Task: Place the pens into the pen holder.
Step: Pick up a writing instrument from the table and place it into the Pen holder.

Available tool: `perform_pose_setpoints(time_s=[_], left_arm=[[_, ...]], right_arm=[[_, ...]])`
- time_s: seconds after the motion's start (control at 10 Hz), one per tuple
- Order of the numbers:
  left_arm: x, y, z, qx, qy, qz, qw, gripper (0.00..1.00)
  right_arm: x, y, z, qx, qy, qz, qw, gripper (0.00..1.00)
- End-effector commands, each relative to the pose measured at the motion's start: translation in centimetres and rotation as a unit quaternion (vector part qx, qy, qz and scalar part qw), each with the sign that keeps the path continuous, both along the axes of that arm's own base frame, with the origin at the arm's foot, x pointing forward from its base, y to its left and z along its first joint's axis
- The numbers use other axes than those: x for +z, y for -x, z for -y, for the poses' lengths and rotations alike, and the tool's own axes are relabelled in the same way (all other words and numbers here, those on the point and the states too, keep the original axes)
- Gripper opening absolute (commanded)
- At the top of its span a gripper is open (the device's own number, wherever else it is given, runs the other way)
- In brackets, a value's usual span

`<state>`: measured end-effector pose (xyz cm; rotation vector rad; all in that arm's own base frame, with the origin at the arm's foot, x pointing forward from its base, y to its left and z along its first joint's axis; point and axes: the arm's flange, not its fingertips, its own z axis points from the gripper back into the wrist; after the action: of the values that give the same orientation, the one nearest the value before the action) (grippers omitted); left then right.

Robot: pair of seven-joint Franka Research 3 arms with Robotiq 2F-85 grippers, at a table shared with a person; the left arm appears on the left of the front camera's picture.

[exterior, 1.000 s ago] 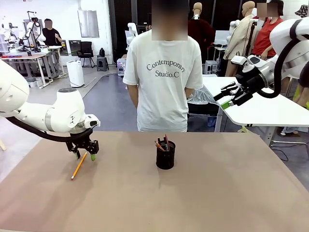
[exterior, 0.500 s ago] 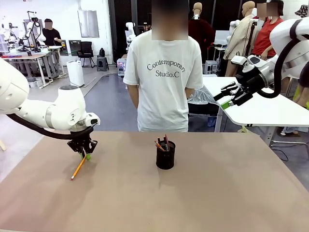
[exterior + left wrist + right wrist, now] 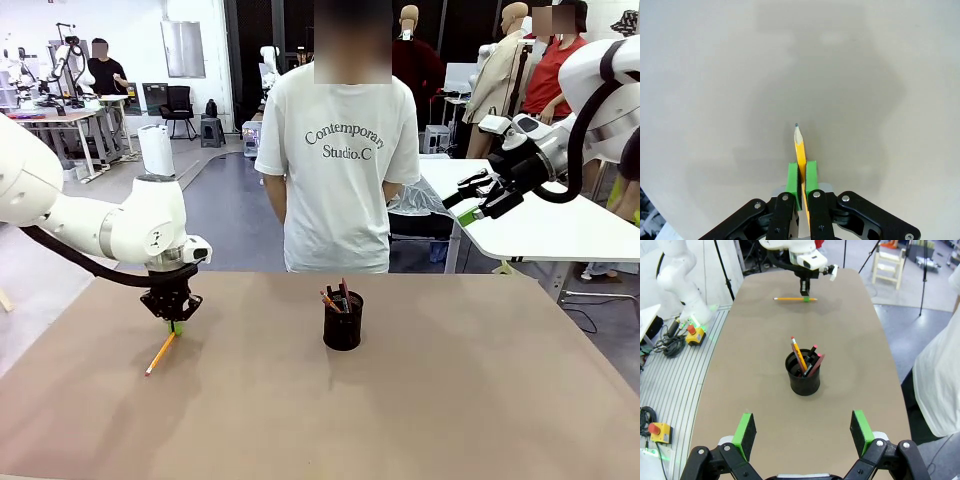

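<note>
L gripper (image 3: 173, 322) pinches yellow pencil (image 3: 160, 352) on table (image 3: 450, 400), at 9 o'clock of mesh pen holder (image 3: 343, 322); R gripper (image 3: 804, 432) spread, aloft.

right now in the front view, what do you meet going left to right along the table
yellow pencil → left claw, shut on the pencil's upper end → pen holder with pens in it → right claw, open and raised above the table's right side

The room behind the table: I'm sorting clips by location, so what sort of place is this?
Probably a robotics lab or workshop: another robot arm on a far worktable, an open concrete floor, and cables with emergency-stop boxes beside the table.
</note>
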<state>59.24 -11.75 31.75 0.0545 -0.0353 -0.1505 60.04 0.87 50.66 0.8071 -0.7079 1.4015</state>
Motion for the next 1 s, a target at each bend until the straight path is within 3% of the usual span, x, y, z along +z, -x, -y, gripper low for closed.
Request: perform_pose_setpoints(time_s=[0.0,0.2,0.5,0.7,0.8,0.9], left_arm=[[3.0,0.9,-0.4,-0.064,0.136,-0.027,0.988,0.0],[5.7,2.0,-1.2,-0.132,0.243,-0.035,0.96,0.0],[8.7,3.5,-2.3,-0.274,0.378,0.011,0.884,0.0],[10.2,4.4,-3.2,-0.379,0.461,0.089,0.797,0.0],[10.7,4.6,-3.4,-0.387,0.464,0.14,0.784,0.0],[11.2,4.6,-3.4,-0.403,0.468,0.202,0.76,0.0]], right_arm=[[0.2,-0.2,-0.1,0.0,0.002,0.001,1.0,1.0],[0.2,-0.2,-0.1,0.0,0.002,0.001,1.0,1.0],[0.2,-0.2,-0.1,0.0,0.002,0.001,1.0,1.0],[0.2,-0.2,-0.1,0.0,0.002,0.001,1.0,1.0],[0.2,-0.2,-0.1,0.0,0.002,0.001,1.0,1.0],[0.2,-0.2,-0.1,0.0,0.002,0.001,1.0,1.0]])
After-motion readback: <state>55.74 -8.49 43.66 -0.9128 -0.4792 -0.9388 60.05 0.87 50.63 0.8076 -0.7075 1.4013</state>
